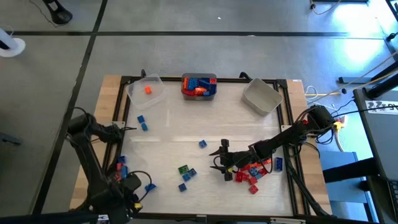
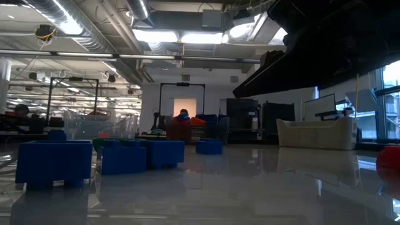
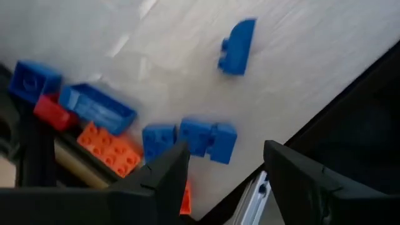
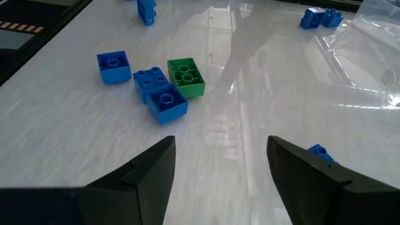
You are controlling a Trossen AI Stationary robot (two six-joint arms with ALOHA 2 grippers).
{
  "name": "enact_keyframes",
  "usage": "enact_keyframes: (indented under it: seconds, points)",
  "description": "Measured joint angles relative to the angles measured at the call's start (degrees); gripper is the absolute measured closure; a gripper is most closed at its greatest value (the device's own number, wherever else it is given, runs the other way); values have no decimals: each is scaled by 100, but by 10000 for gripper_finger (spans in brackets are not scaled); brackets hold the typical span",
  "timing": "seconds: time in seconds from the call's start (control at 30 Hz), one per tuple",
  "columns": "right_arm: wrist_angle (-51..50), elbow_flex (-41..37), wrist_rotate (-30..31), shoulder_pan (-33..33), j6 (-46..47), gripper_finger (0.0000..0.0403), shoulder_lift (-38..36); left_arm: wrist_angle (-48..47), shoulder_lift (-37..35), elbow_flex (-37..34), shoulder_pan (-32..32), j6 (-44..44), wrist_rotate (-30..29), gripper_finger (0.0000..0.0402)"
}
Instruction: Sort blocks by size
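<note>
Three small blue plastic studded bricks [image 4: 152,84] and one green studded brick [image 4: 185,77] are lying before the open, empty right hand [image 4: 219,164]; the left hand [image 3: 224,175] is gaping empty too.

Three bins stand along the desk's 12 o'clock edge: a clear bin [image 1: 146,91] holding one orange brick [image 1: 148,89], a middle bin [image 1: 199,86] heaped with blue and orange bricks too jumbled to count, and a grey bin [image 1: 261,97]. One green brick [image 4: 185,77] lies with three blue bricks [image 4: 150,84] beside it. Two arms work the desk [image 1: 186,134].
</note>
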Motion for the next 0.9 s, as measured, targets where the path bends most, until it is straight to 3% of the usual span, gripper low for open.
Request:
enact_keyframes:
  seconds: [0.2, 0.53, 0.9]
  points:
    - [3, 0, 0, 0, 0, 155, 0, 38, 184, -2, -43, -270, 769, 206]
    - [3, 1, 0, 0, 0, 155, 0, 140, 200, -20, -235, -839, 1080, 206]
    - [87, 1, 0, 0, -2, 155, 0, 1356, 203, -1242, -39, -379, 1983, 206]
